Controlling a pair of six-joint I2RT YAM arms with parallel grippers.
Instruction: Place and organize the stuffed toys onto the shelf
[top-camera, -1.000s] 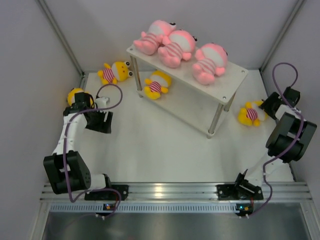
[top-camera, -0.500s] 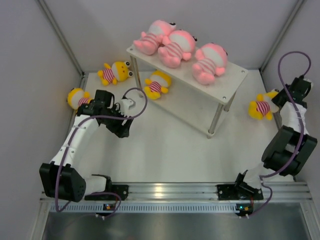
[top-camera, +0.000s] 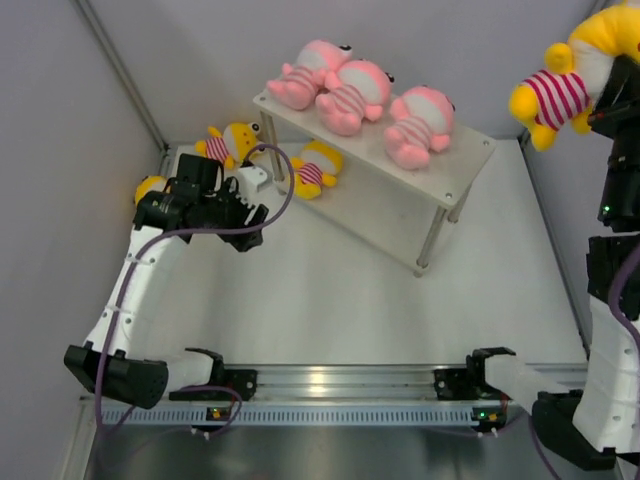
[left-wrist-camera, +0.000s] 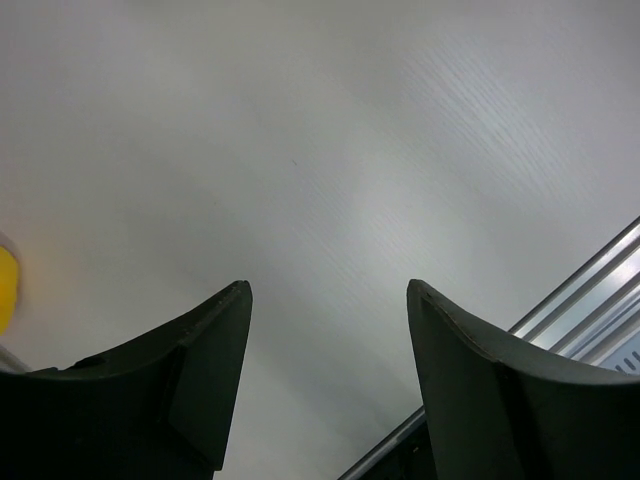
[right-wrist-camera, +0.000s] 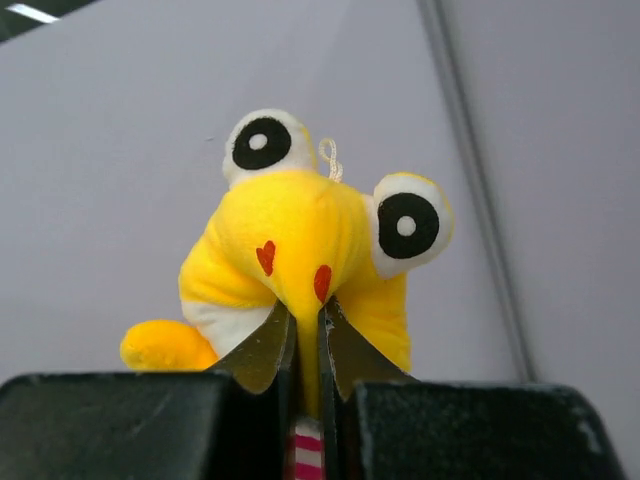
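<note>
Three pink stuffed toys (top-camera: 352, 92) lie on the top tier of the white shelf (top-camera: 470, 160). A yellow toy (top-camera: 316, 166) lies on the shelf's lower tier at the left end, another (top-camera: 232, 142) on the table to its left, and a third (top-camera: 148, 186) is mostly hidden behind the left arm. My right gripper (right-wrist-camera: 305, 330) is shut on a yellow stuffed toy (top-camera: 568, 78), pinching its face (right-wrist-camera: 300, 250), and holds it high at the far right. My left gripper (top-camera: 235, 215) is open and empty above the table (left-wrist-camera: 330, 150), left of the shelf.
Grey walls close in the white table on three sides. An aluminium rail (top-camera: 330, 380) with the arm bases runs along the near edge; it also shows in the left wrist view (left-wrist-camera: 590, 290). A purple cable (top-camera: 285, 185) loops off the left arm.
My right arm has lifted the yellow toy from table height at the right up high towards the camera. My left gripper has moved away from the wall-side toy and risen.
</note>
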